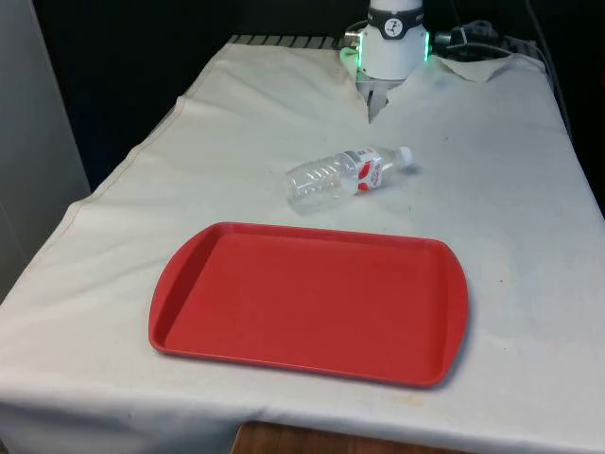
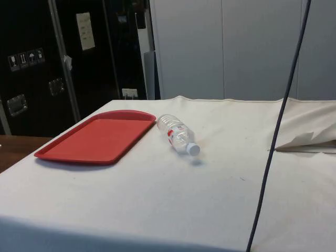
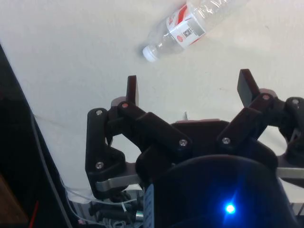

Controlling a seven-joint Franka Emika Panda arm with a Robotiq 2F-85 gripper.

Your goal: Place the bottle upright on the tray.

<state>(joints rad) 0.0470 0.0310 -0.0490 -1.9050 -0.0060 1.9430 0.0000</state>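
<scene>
Lying bottle (image 1: pixel 346 174), base cropped wrist-side.

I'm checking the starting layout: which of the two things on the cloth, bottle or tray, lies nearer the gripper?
The clear bottle, lying on its side, cap towards the gripper. The red tray lies beyond it.

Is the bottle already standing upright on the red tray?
No, the bottle lies on its side on the cloth, beyond the red tray.

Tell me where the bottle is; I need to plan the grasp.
The bottle lies on its side on the white cloth, just beyond the red tray's far edge in the front view, cap toward that view's right.
</scene>
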